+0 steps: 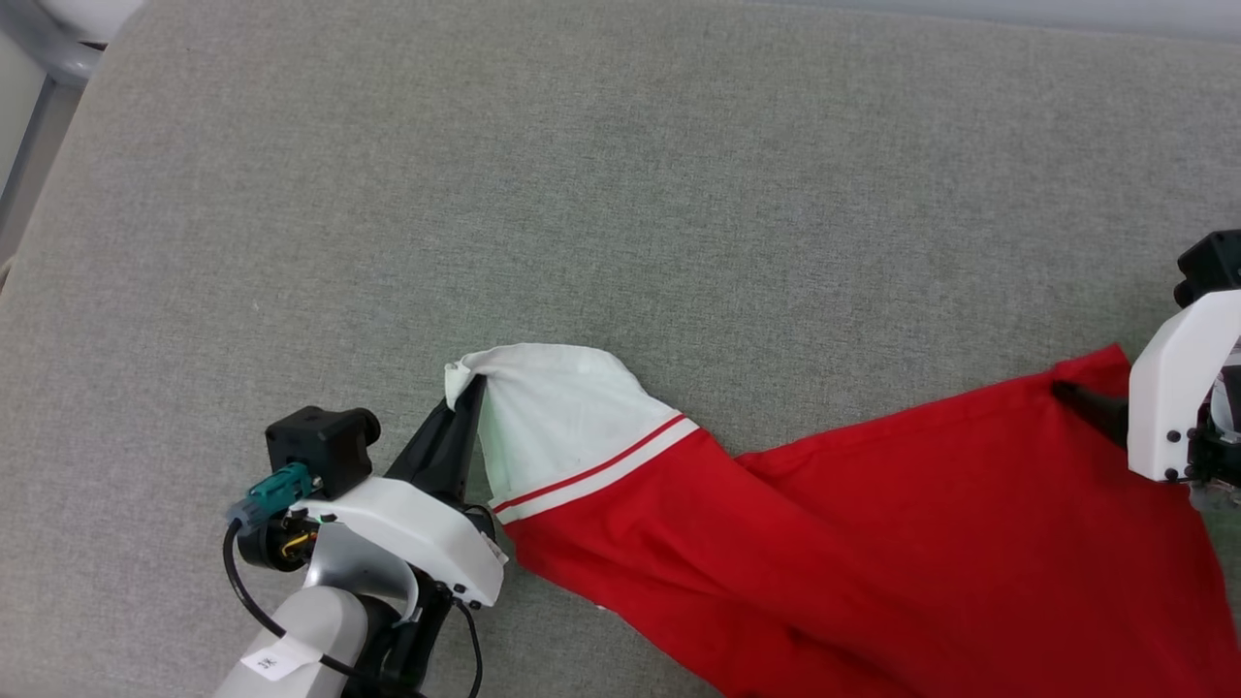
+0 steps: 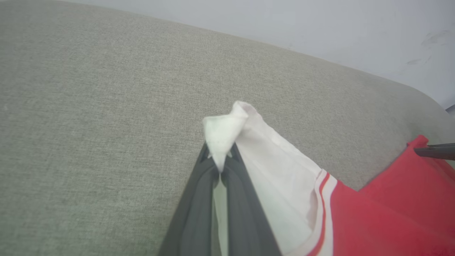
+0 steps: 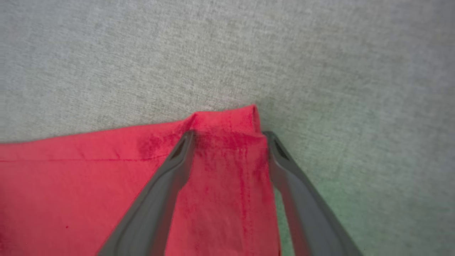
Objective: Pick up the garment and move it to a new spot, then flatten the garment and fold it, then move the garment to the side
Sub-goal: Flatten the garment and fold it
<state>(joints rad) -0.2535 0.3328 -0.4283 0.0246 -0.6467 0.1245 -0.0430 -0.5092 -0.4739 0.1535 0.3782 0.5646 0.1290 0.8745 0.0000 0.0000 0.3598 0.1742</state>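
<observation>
While the left gripper (image 1: 473,388) clamps the white sleeve tip of the red jersey T-shirt (image 1: 873,523), lower centre, the right gripper (image 3: 229,133), jaws spread, straddles its red corner.

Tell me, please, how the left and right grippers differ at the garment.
The left gripper is shut on the white sleeve of the garment; the right gripper stands open, its fingers apart over a red corner. The left gripper's cloth bunches into a peak; the right gripper's lies flat. Both meet the garment at an edge.
</observation>
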